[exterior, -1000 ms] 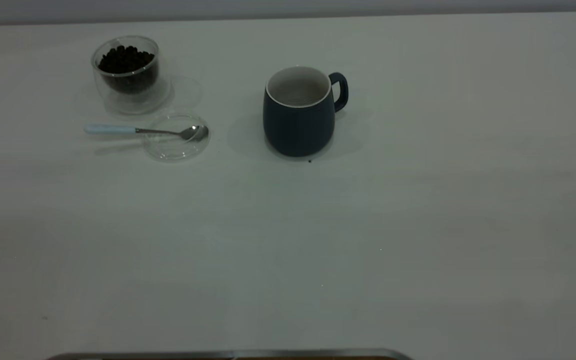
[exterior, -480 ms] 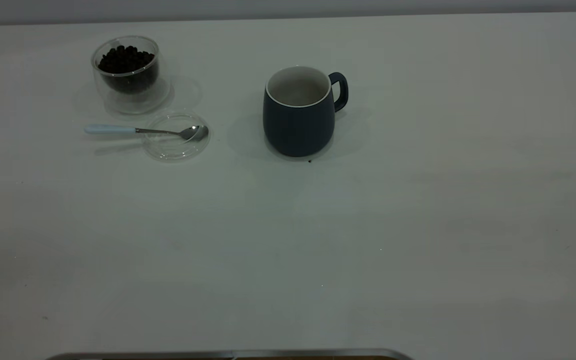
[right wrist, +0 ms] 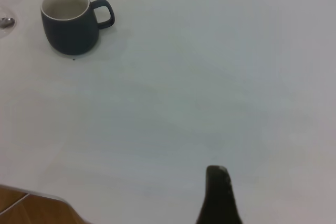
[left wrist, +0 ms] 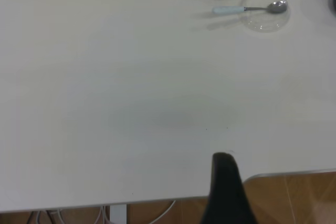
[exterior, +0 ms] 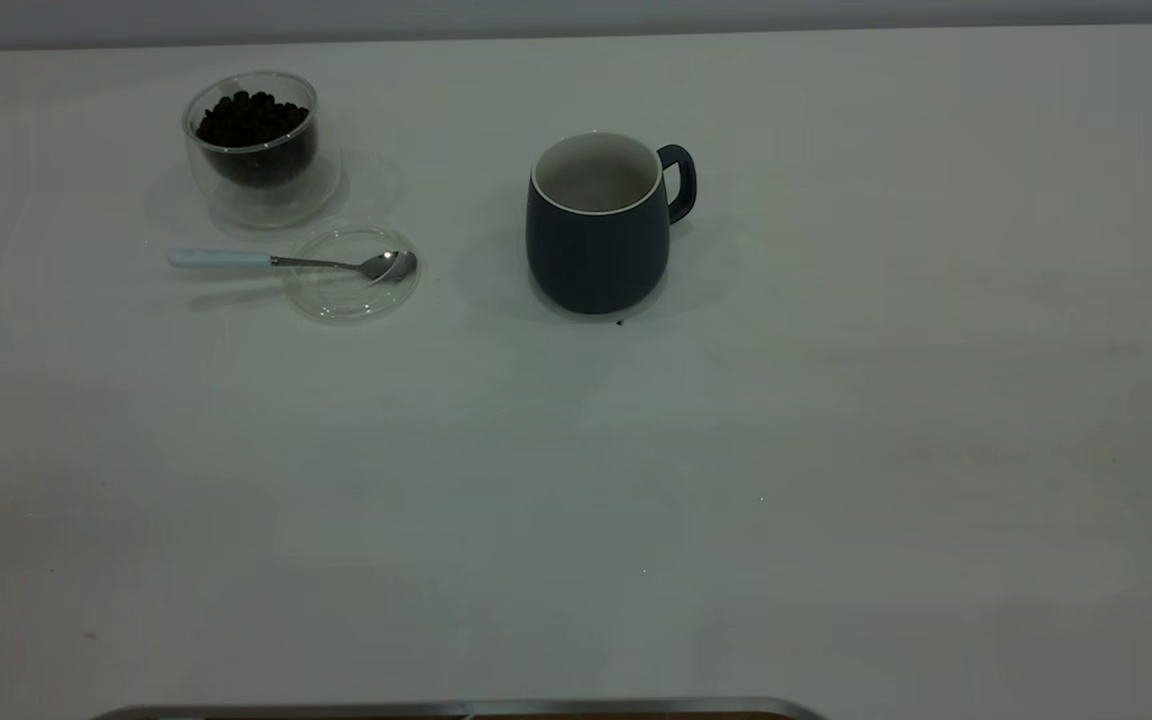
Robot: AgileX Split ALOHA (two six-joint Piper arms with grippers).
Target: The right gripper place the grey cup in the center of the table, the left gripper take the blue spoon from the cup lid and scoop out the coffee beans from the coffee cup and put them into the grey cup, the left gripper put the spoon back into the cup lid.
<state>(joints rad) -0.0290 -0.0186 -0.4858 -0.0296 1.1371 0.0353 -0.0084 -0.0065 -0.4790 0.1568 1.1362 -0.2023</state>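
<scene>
Spreading bare and white, the table [exterior: 836,450] met wooden floor beneath the left gripper [left wrist: 227,182], its grip unreadable. Far ahead, the blue spoon [left wrist: 247,9] rested across the cup lid [left wrist: 265,19], nothing between them.

wall [exterior: 536,15]: pale grey strip | floor [left wrist: 294,198]: wood | cables [left wrist: 157,214]: white, under table edge
</scene>
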